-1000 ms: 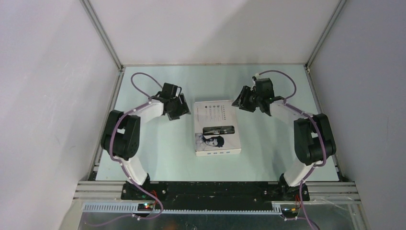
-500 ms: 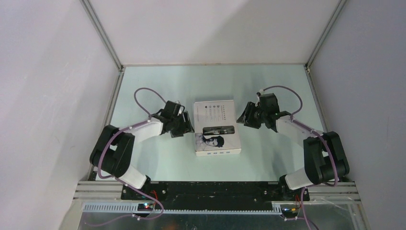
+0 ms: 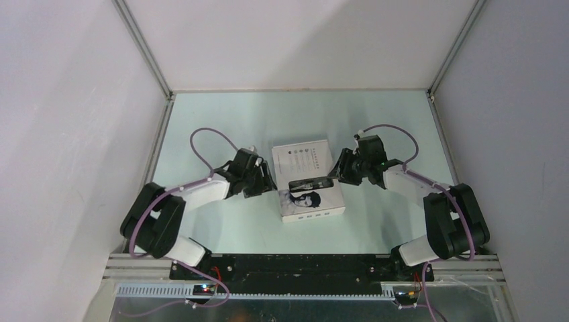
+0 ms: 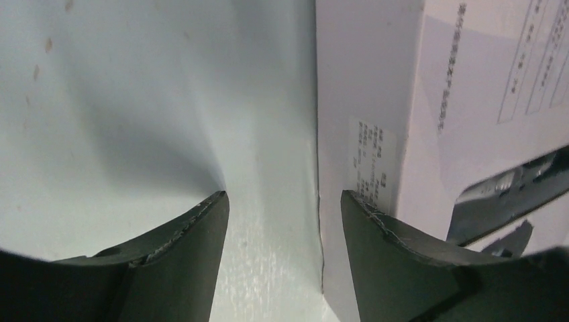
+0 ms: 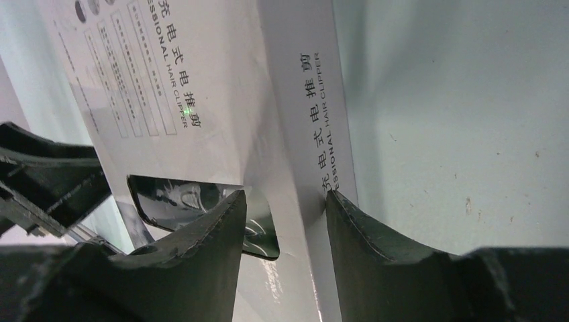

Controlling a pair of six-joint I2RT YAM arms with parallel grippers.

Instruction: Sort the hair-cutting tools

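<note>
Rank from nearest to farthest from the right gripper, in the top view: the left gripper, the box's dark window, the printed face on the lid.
1. Dark window, right beside the right gripper.
2. Printed face, lower on the box.
3. Left gripper, at the box's opposite side.

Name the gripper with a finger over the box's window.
The right gripper; its finger overlaps the window. The left gripper reaches only the box side wall.

Both arms are reaching inward with elbows bent; the left end effector [image 3: 267,184] is holding its jaws apart, the right end effector [image 3: 337,172] seemingly likewise, though narrower.
</note>
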